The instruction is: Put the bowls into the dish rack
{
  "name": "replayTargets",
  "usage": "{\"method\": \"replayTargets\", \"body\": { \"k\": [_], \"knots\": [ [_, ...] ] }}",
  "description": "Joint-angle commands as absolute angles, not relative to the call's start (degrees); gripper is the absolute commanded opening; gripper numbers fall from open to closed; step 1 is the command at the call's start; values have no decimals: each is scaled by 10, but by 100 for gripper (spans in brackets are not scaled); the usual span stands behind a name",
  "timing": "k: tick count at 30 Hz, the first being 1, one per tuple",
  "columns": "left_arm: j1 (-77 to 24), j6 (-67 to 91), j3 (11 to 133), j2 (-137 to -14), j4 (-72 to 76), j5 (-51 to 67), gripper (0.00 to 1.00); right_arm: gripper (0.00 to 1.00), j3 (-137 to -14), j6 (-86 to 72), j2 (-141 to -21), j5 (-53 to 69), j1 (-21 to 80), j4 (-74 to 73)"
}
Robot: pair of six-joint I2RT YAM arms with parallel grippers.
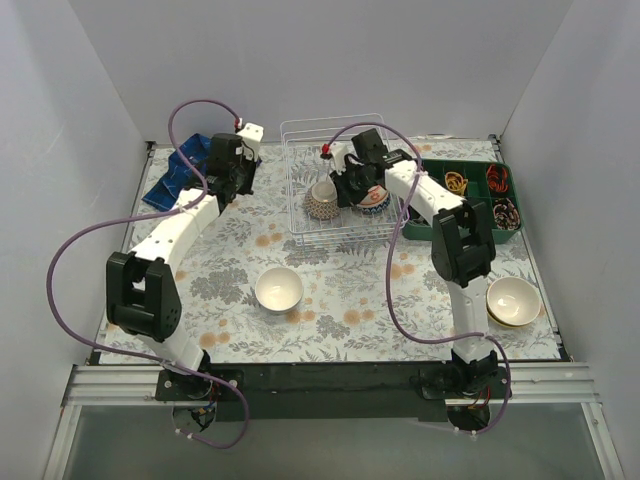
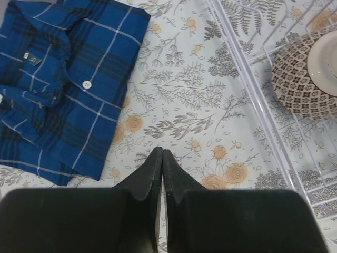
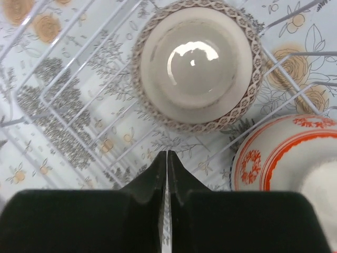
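Observation:
The white wire dish rack [image 1: 300, 190] stands at the back middle of the table. A brown-patterned bowl [image 1: 322, 203] and a red-and-blue rimmed bowl [image 1: 373, 199] sit inside it; both show in the right wrist view [image 3: 196, 66] [image 3: 287, 158]. A white bowl [image 1: 279, 290] stands on the table in front, and stacked white bowls [image 1: 512, 300] at the right. My right gripper [image 3: 167, 156] is shut and empty above the rack. My left gripper [image 2: 161, 153] is shut and empty left of the rack [image 2: 263, 105], over the tablecloth.
A folded blue plaid shirt [image 2: 58, 79] lies at the back left. A green compartmented tray [image 1: 480, 200] with small items stands right of the rack. White walls enclose the table on three sides.

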State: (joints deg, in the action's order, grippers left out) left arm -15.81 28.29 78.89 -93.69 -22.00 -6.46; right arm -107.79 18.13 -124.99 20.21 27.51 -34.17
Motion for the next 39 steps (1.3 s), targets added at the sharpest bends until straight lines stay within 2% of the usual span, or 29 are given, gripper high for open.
{"method": "replayTargets", "body": {
  "k": [1,3,5,6,9,15,19,22,29,35,39],
  "knots": [
    [-135,273,778,-858,-207,-74,0,15,-1033,193,-1135,267,274,-341],
    [-120,275,767,-839,-214,-72,18,23,-1005,216,-1085,320,278,-342],
    [-109,271,745,-810,-220,-69,42,30,-969,241,-1053,350,288,-343],
    [-107,267,734,-799,-220,-69,54,37,-959,274,-1027,372,294,-346],
    [-103,261,688,-752,-222,-64,65,47,-918,346,-981,393,330,-368],
    [-56,301,680,-663,-310,23,70,50,-848,424,-940,360,462,-399],
    [-40,314,688,-627,-381,33,72,51,-804,482,-929,303,573,-399],
    [-34,314,675,-571,-417,31,72,52,-789,495,-940,275,613,-388],
    [-5,304,635,-470,-473,13,73,52,-806,498,-992,225,653,-359],
    [19,308,616,-440,-494,18,73,52,-833,483,-1049,180,656,-330],
    [25,309,610,-433,-492,22,73,46,-857,483,-1087,169,656,-330]
  ]
}}
